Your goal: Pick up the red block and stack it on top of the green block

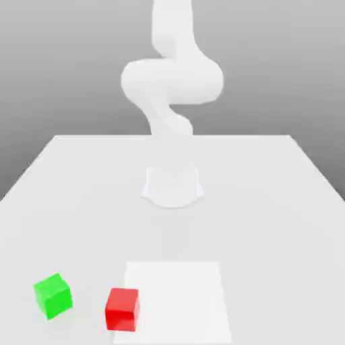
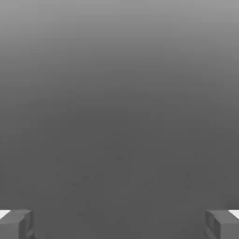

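With nothing yet grasped, the gripper [image 2: 119, 225] has its fingers spread wide and empty, while the red block [image 1: 122, 309] sits near the green block [image 1: 53, 296], on its right.

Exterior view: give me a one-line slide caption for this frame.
Before any grasp: red block and green block sit apart on the white table, with the arm raised behind them.
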